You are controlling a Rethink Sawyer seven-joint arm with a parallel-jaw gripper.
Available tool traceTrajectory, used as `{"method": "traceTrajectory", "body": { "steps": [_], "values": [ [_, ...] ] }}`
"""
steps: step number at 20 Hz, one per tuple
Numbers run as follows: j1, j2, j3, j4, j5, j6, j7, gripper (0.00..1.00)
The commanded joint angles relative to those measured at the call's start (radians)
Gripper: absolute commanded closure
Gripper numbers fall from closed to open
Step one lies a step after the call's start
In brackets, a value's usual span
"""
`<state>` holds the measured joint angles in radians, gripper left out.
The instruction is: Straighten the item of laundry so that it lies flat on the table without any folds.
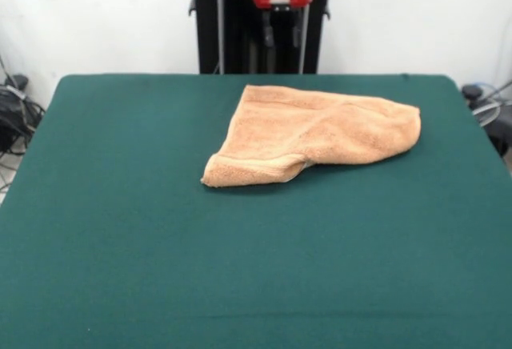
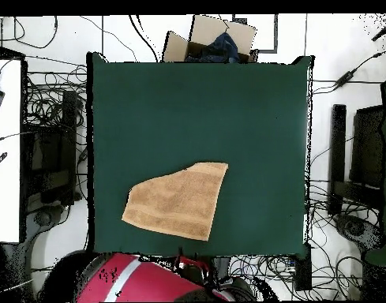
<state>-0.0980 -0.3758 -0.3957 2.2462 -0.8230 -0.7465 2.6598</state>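
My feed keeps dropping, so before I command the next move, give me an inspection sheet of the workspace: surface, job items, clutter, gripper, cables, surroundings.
Surface: table covered in dark green fabric, bare apart from the towel.
Job's things: peach-orange towel lies on the half of the table nearer the robot, folded over itself, irregular outline, not flat.
Clutter: nothing seen on the table.
Gripper: gripper drawn back off the table edge, clear of the towel; open.
Cables: many loose cables on the floor around the table.
Surroundings: open cardboard box beyond the far edge; white desk to one side.
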Motion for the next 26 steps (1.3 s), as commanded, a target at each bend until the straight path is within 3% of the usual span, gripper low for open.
{"method": "traceTrajectory", "body": {
  "steps": [1, 10, 14, 18, 20, 26],
  "values": [
    [0.022, 0.187, -0.012, -0.137, 0.095, -0.048, -0.094, 0.00],
    [0.117, 0.293, -0.021, -0.185, 0.113, -0.032, -0.106, 0.00],
    [0.155, 0.351, -0.060, -0.189, 0.179, -0.082, -0.105, 0.00],
    [0.189, 0.427, -0.108, -0.139, 0.311, -0.162, -0.052, 0.00],
    [0.222, 0.368, -0.120, -0.116, 0.295, -0.083, -0.037, 0.00],
    [0.247, 0.351, -0.124, -0.090, 0.319, -0.059, -0.001, 0.00]
  ]
}}
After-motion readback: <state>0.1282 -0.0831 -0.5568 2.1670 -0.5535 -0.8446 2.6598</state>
